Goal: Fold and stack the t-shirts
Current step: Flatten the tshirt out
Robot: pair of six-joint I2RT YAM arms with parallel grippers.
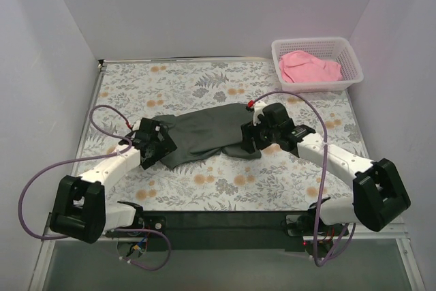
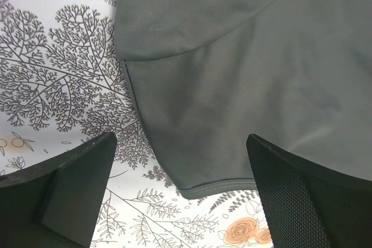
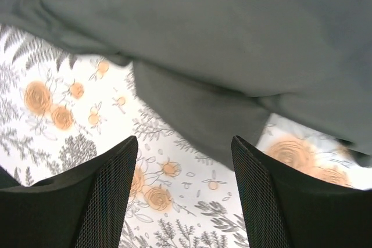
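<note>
The dark charcoal t-shirt (image 1: 208, 134) lies partly folded across the middle of the floral table. My left gripper (image 1: 155, 146) hovers at its left end, open, with nothing held between the fingers. In the left wrist view the shirt's hemmed edge (image 2: 221, 187) lies between the open fingers (image 2: 302, 201), untouched. My right gripper (image 1: 253, 140) stands at the shirt's right end, also open and empty. A folded flap of the shirt (image 3: 197, 114) lies just beyond its fingers (image 3: 104, 196). The pink t-shirt (image 1: 308, 67) sits bunched inside the basket.
A white mesh basket (image 1: 344, 81) stands at the table's far right corner. The floral tablecloth (image 1: 204, 80) is bordered by white walls on three sides. Purple cables (image 1: 102, 117) loop beside both arms.
</note>
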